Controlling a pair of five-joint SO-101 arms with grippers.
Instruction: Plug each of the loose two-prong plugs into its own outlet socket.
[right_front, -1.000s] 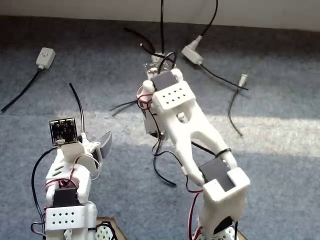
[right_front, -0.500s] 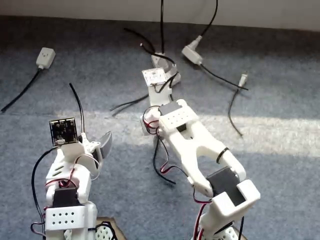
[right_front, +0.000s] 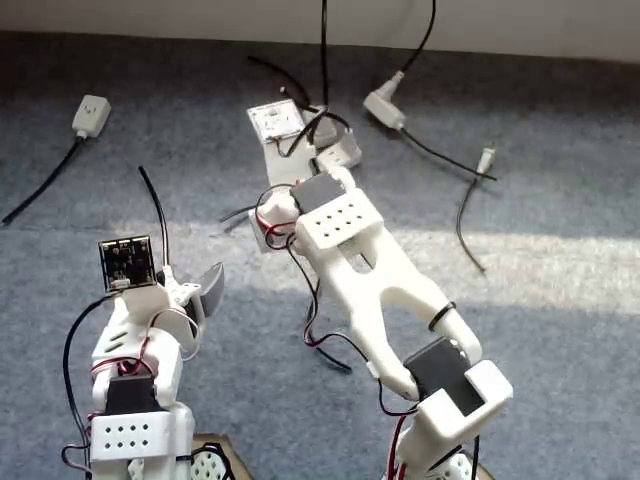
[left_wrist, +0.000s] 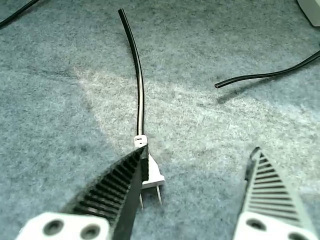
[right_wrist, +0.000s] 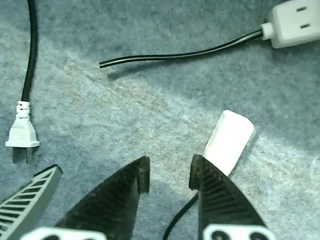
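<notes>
Grey carpet lies under the left gripper, spread over a white plug probably to pinch it, while the right gripper, slightly parted, sits beside a socket.

The left arm is seen folded back close to its base, the left end effector held low with its ribbed fingers spread wide. The right arm is stretched forward and angled toward the left arm's side, the right end effector pointed downward, its dark fingertips parted by a narrow gap.
</notes>
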